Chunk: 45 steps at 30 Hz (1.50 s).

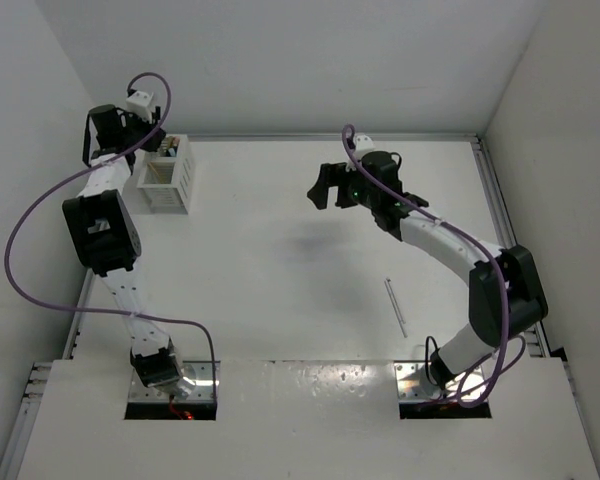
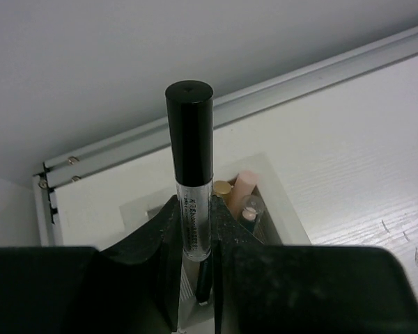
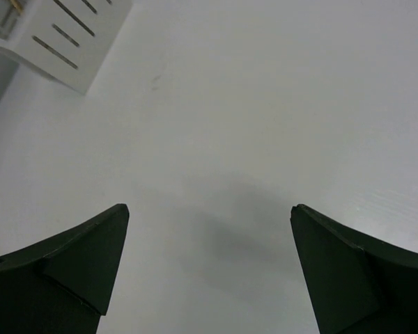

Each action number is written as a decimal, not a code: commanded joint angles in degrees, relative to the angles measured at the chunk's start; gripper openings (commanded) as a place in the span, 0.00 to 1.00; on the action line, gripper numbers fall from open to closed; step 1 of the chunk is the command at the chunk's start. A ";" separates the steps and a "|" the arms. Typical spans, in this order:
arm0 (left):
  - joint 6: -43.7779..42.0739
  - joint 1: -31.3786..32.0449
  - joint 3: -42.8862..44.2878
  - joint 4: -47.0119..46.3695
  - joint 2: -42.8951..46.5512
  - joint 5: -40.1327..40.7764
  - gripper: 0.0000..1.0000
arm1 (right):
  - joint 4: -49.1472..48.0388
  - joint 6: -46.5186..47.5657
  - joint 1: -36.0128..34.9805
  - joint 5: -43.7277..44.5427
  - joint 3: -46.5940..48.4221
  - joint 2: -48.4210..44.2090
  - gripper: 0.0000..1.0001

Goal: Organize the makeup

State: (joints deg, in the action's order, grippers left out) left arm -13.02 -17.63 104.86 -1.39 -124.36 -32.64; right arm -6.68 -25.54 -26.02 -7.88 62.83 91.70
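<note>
Left gripper (image 2: 195, 240) clamps a clear black-capped tube (image 2: 189, 132) over the white box (image 1: 172, 190) at the bench (image 1: 280, 300) far-left corner. Right gripper (image 3: 209, 229), fingers spread, hangs above mid-bench, well apart from the box.

One box (image 1: 176, 186), one black-capped tube (image 2: 189, 139), one loose stick (image 1: 396, 306).

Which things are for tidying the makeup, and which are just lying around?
For the job: clear tube with black cap, held in the left gripper; thin stick on the table; pink tube in the white slatted box; the open right gripper.
Just there: purple cables.
</note>
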 commanded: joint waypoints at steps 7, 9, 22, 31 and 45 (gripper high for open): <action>-0.43 -0.04 -6.59 -7.48 1.84 -1.99 0.01 | 5.01 3.83 0.44 4.72 -1.57 -3.90 1.00; -1.04 -0.04 -7.29 -7.49 1.84 -1.99 0.06 | 5.44 4.01 0.53 4.37 -1.04 -3.90 1.00; -0.52 -0.56 -7.13 -5.83 3.06 -1.99 0.54 | 6.50 4.80 0.44 3.84 -0.60 -3.90 1.00; -0.51 -0.57 -2.56 -1.61 7.80 -0.41 0.57 | 26.57 12.51 0.09 13.48 6.31 -3.64 1.00; -0.06 -1.09 7.81 20.68 22.14 -0.04 0.99 | 46.84 11.66 8.00 8.60 -12.63 -12.16 0.46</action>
State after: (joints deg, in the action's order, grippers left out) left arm -13.06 -18.06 110.37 9.19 -105.27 -28.86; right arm 36.21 -11.27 -17.54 4.21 52.93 79.46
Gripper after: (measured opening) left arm 0.986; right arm 0.468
